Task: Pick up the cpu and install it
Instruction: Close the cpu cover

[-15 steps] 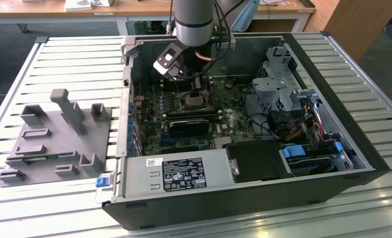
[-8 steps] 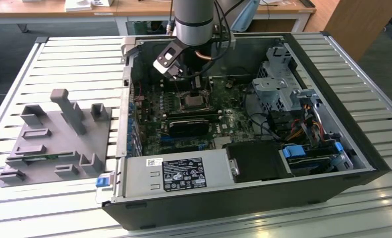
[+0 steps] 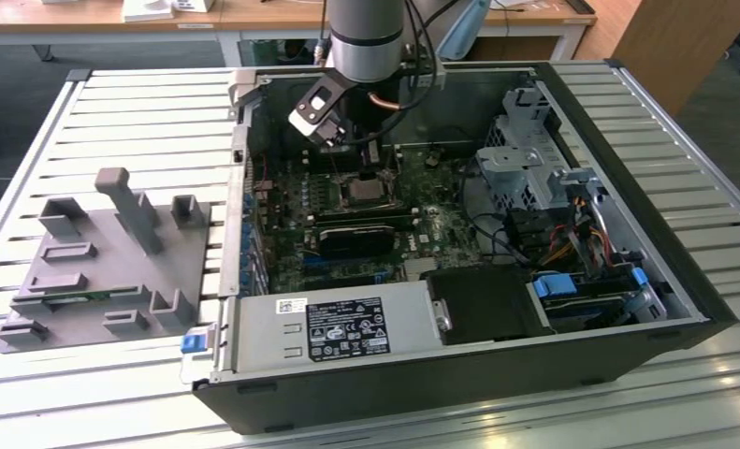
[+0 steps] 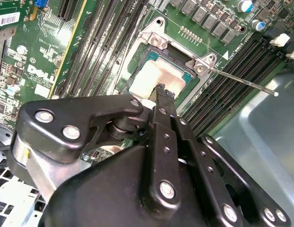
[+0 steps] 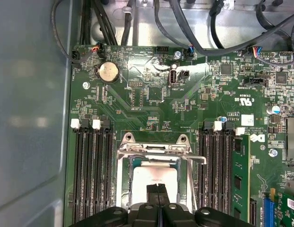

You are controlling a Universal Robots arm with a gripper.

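Gripper (image 5: 157, 190), tips closed together, poised over cpu (image 5: 146, 178) lying in socket (image 5: 135, 161).

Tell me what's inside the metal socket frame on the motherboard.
The cpu lies flat inside the socket frame, silver top showing. The shut gripper covers part of it; whatever lies beneath the cpu is hidden.
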